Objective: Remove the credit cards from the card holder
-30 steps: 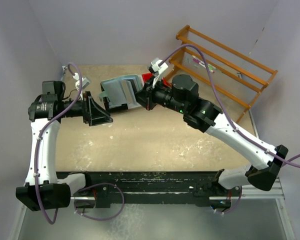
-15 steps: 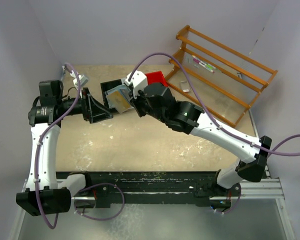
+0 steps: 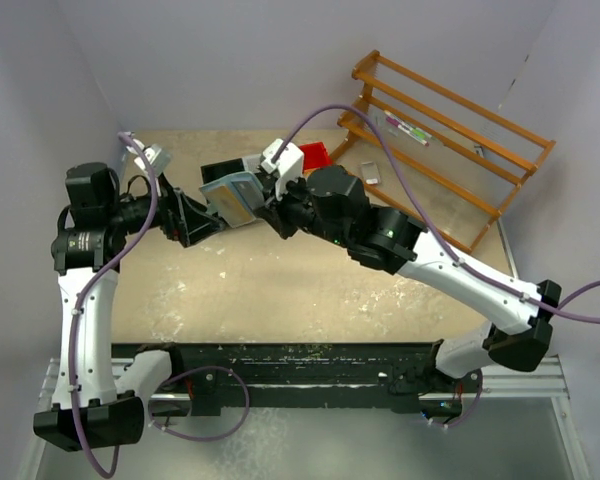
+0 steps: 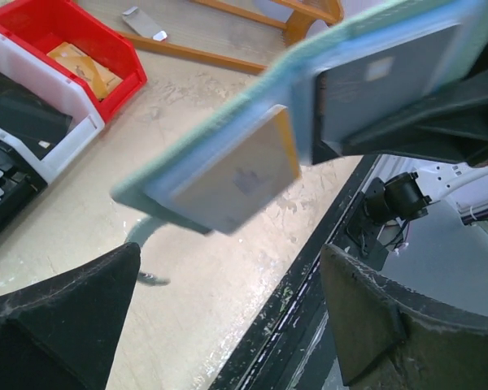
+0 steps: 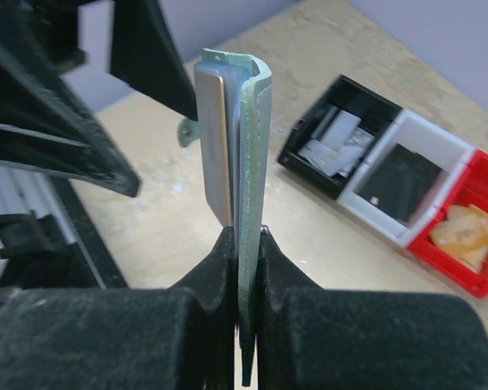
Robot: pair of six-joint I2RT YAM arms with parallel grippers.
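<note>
My right gripper (image 5: 246,244) is shut on the lower edge of the mint-green card holder (image 5: 255,138) and holds it upright above the table. A pale card (image 5: 214,138) stands in a pocket on its left side. In the left wrist view the holder (image 4: 228,122) fills the top, showing a tan-edged pale card (image 4: 240,175) and a grey card (image 4: 382,77) in clear pockets. My left gripper (image 4: 228,325) is open and empty just below and in front of the holder. In the top view the holder (image 3: 230,196) hangs between the left gripper (image 3: 206,213) and right gripper (image 3: 267,205).
Black (image 5: 342,134), white (image 5: 407,183) and red (image 5: 464,236) bins sit in a row at the back of the table. A small silver device (image 3: 370,173) lies by the wooden rack (image 3: 450,130) at the back right. The black front rail (image 3: 310,360) lies below.
My right arm has turned the card holder a little beside the left gripper. The left gripper has tilted towards it and stays open.
</note>
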